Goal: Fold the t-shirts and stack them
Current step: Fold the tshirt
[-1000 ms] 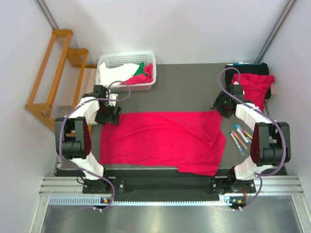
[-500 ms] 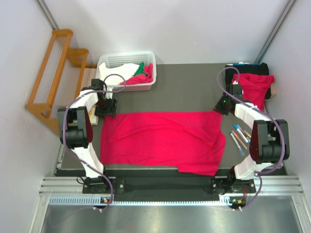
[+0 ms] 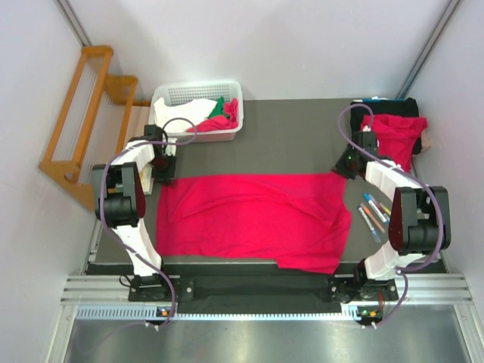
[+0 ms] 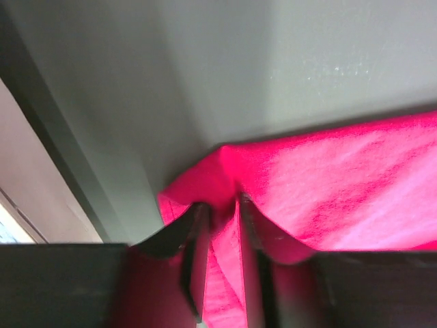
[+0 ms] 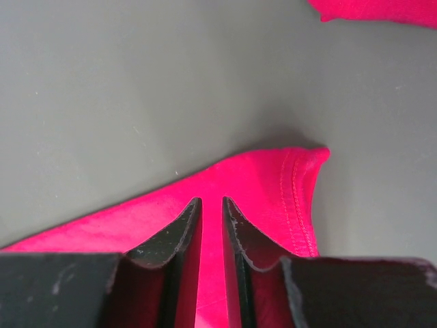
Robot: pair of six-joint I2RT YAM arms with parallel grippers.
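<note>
Left hand (image 4: pixel 222 208) closing on t-shirt (image 4: pixel 341 178) corner, seen only in wrist view

Plain crimson t-shirt (image 3: pixel 253 219), dark grey table (image 3: pixel 291 136), white mesh basket (image 3: pixel 189 94)

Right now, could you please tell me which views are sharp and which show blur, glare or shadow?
Top external view: evenly lit, sharp across the t-shirt. Left wrist view: soft, the left gripper and cloth out of focus, faint glare on the table. Right wrist view: crisper, hem stitching legible, a soft shadow under the cloth corner.
</note>
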